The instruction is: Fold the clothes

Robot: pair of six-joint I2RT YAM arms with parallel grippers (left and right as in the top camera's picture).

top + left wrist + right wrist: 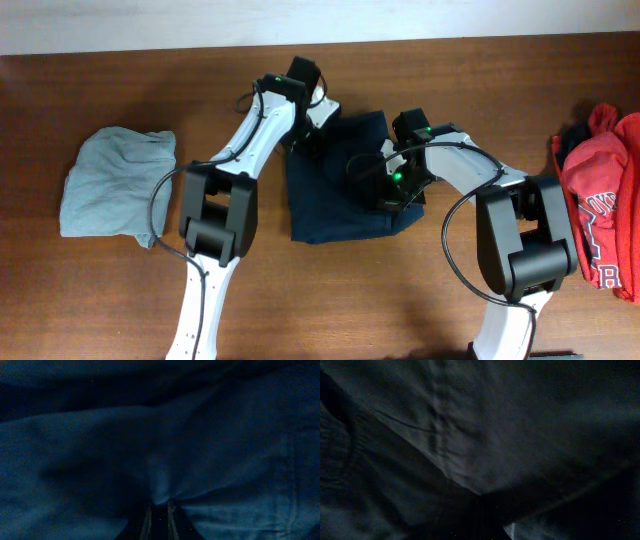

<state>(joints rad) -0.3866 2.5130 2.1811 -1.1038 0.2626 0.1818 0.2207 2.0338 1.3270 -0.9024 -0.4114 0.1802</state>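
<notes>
The navy-blue shorts (335, 205) lie bunched in a rough rectangle at the table's middle. My left gripper (303, 136) is down at their far left corner. In the left wrist view its two fingers stand almost together, shut on a puckered fold of the shorts (200, 445). My right gripper (394, 195) rests on the shorts' right side. The right wrist view is dark: navy cloth (520, 425) fills it and gathers to a point where the jaws meet, so the gripper is shut on the cloth. A pale grey-green garment (115, 182) lies at the left. A red white-lettered one (605, 205) is at the right edge.
Brown wooden table (330, 300), with a pale wall strip along its far edge (150, 25). Both arms reach in from the near side and angle over the shorts. The red garment is heaped with some dark cloth (578, 140) behind it.
</notes>
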